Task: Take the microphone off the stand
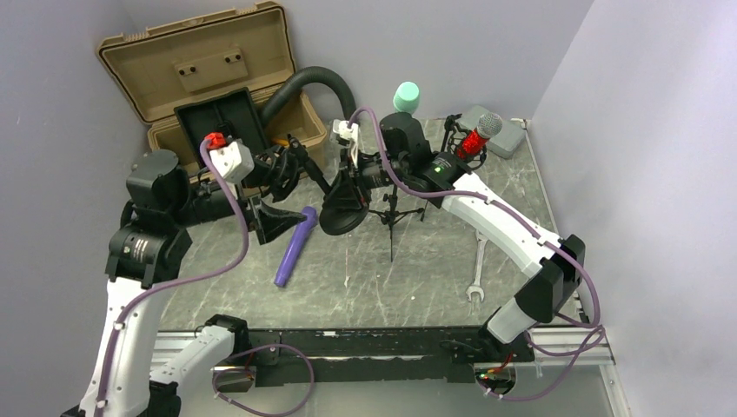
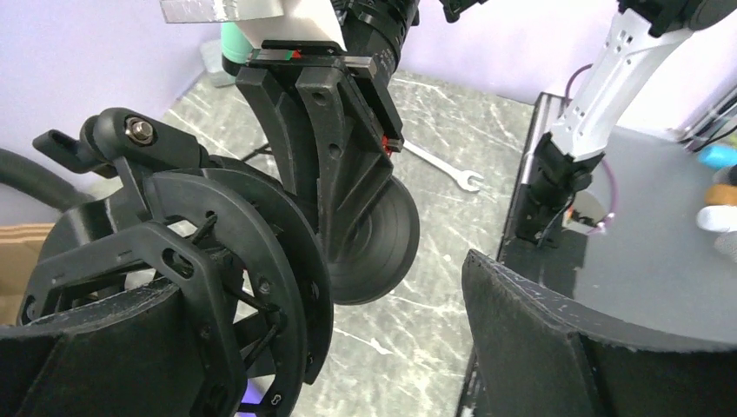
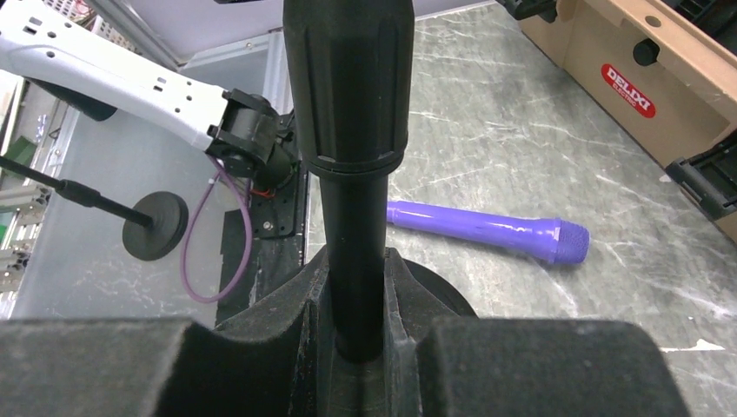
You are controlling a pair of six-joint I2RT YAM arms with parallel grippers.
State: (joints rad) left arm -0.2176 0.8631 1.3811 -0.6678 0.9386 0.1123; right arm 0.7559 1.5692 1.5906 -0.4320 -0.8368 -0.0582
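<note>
The purple microphone (image 1: 294, 247) lies flat on the desk (image 1: 417, 278), apart from the stand (image 3: 352, 130) and well below the left fingers (image 2: 556, 347). Removal therefore appears done. What is left, as judged, is to set the stand down.

The right fingers (image 3: 539, 365) are clamped on the stand's pole, and its round base (image 2: 378, 248) is tilted. The left fingers are spread wide and grip nothing; the stand's ring holder (image 2: 217, 261) sits by one pad.

At the rear, the tan case (image 1: 174, 52) stands open with a black tray (image 1: 222, 122) inside. A black hose (image 1: 313, 80) arches over its right end. Other contents cannot be told.
</note>
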